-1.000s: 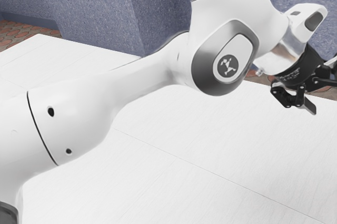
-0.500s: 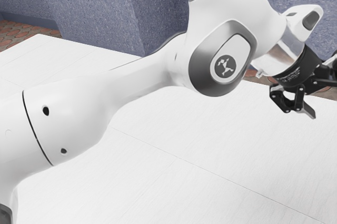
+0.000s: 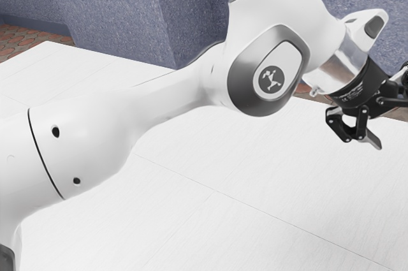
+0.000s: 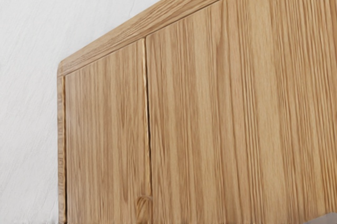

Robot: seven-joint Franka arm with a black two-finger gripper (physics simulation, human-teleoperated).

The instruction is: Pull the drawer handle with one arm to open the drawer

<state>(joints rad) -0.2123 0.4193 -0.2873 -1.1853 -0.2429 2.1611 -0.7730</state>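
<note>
A light wooden cabinet point(image 4: 221, 103) faces my hand in the wrist view. A thin vertical seam splits its front into a narrow panel point(image 4: 105, 145) and a wide panel point(image 4: 242, 108). Low on that seam is a small rounded wooden knob point(image 4: 142, 206). In the exterior view my black gripper point(image 3: 357, 133) hangs over the white table point(image 3: 255, 182) near the exterior view's right edge. Its fingers point(image 3: 345, 129) point downward, stand apart and hold nothing.
The white arm's big elbow point(image 3: 271, 73) takes up the middle of the exterior view. A blue-grey wall point(image 3: 115, 9) stands behind the table, with a strip of reddish floor point(image 3: 25, 34) at the exterior view's far left. White tabletop point(image 4: 31, 50) shows beside the cabinet.
My hand has sunk a little toward the table, and the wrist has turned slightly. The fingers stay apart.
</note>
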